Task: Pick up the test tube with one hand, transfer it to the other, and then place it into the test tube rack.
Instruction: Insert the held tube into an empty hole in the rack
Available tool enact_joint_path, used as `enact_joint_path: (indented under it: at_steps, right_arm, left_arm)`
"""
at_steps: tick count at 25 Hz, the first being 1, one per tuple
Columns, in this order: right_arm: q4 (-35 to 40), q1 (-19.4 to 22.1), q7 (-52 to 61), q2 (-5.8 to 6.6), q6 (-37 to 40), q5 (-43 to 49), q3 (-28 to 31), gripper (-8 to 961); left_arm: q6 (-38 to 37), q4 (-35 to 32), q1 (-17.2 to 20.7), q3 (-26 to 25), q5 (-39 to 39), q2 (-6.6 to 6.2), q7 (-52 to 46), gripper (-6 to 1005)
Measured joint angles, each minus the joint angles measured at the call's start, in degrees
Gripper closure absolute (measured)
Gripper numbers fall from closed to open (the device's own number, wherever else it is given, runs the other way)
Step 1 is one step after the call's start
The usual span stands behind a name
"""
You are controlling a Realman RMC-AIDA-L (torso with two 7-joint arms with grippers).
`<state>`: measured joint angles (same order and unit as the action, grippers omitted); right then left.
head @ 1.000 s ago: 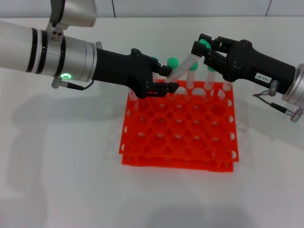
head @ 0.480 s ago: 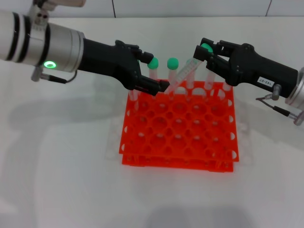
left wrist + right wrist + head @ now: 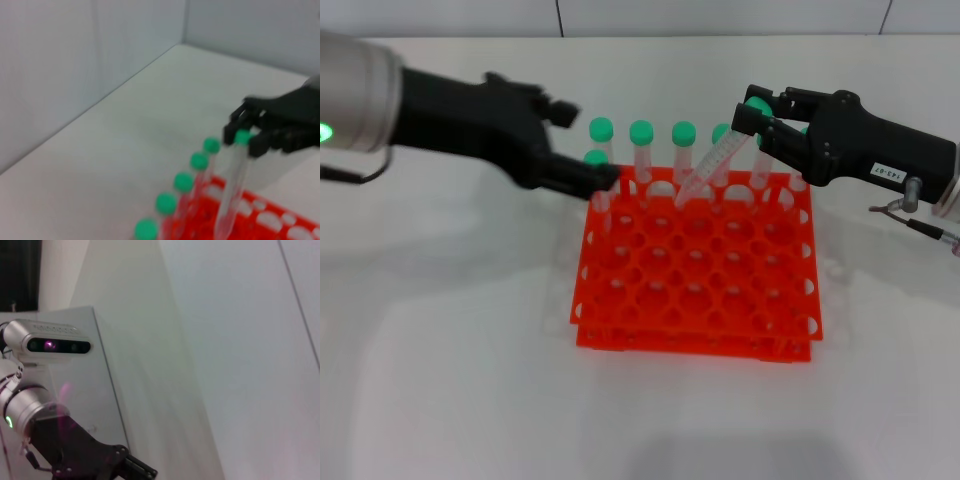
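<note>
Orange-red test tube rack (image 3: 695,265) sits mid-table on a plain white tabletop (image 3: 450,380), two tiers, grid of round holes. White wall panels run along the far edge of the table, with a vertical seam (image 3: 558,17) visible in head view.

Right gripper (image 3: 757,118), black, white label on the wrist, is over the rack's far right corner. Fingers are closed on the green cap end of the test tube (image 3: 713,165). Tube is tilted, cap up toward the gripper, lower end down at a hole in the far row of the rack; can't tell whether the tip is actually inside the hole. Left wrist view shows the same grip: black fingers (image 3: 234,131) pinched around the cap, tube (image 3: 231,190) running down to the rack (image 3: 260,220).

Left gripper (image 3: 582,176), black on a silver arm with a green ring light, is at the rack's far left corner, well apart from the held tube. It holds nothing; its fingers are spread wide open.

Other green-capped tubes (image 3: 641,155) stand upright in the far row, plus one at the far left corner just beside the left gripper.

Left wrist view also shows a room corner where two pale walls meet the white surface (image 3: 150,115). Right wrist view is mostly pale wall, with the left arm (image 3: 55,435) and its wrist camera (image 3: 50,342) at one side.
</note>
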<state>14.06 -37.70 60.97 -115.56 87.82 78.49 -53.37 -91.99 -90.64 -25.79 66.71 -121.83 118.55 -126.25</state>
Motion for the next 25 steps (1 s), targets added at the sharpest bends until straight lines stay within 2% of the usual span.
enact_joint_path:
  at_steps: [6, 15, 18, 25]
  right_arm:
    - [3.9, 0.2, 1.9, 0.09, -1.2, 0.0, -2.6, 690]
    - [13.1, 0.3, 7.6, 0.51, -4.9, 0.3, -8.8, 690]
    - [15.1, 0.3, 9.2, 0.59, -5.3, 1.7, -9.0, 690]
    - [20.6, 0.0, 13.8, 0.47, -6.5, 7.5, -9.1, 690]
  left_arm:
    - [-0.3, -7.4, 9.2, -0.6, -3.1, 0.46, -0.9, 104]
    - [7.1, -7.5, 21.9, -0.7, 2.9, 0.89, 8.7, 104]
    - [9.3, -4.6, 25.4, -0.6, 7.5, 0.96, 15.0, 104]
    - [9.8, 5.4, 28.8, -1.4, 17.1, 1.01, 30.6, 105]
